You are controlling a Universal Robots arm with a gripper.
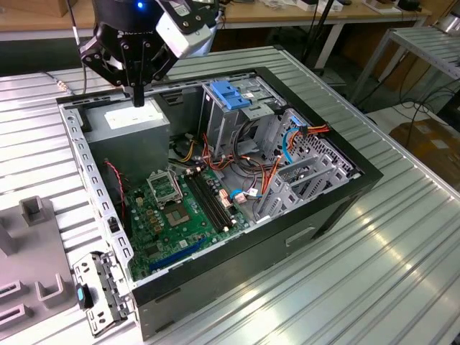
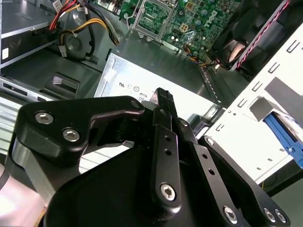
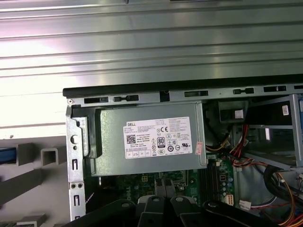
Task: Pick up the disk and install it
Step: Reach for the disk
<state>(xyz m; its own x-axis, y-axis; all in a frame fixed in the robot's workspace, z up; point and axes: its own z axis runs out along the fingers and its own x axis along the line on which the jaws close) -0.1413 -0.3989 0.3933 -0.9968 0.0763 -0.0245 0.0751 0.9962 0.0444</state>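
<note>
Over the power supply (image 1: 133, 126) in the open case (image 1: 215, 266), the gripper (image 1: 136, 99) hangs with its fingers pinched together, nothing in them. What looks like the disk (image 3: 5, 153), just a blue edge, sits on the grey fixture (image 3: 33, 184) outside the case, well apart.

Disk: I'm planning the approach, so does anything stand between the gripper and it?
Likely the case wall: the shut gripper hovers over the power supply, and the disk lies beyond that wall.

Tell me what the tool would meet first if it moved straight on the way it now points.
Probably the grey metal power-supply box with a white sticker: the black tool points down at its top. The gap is unclear.
</note>
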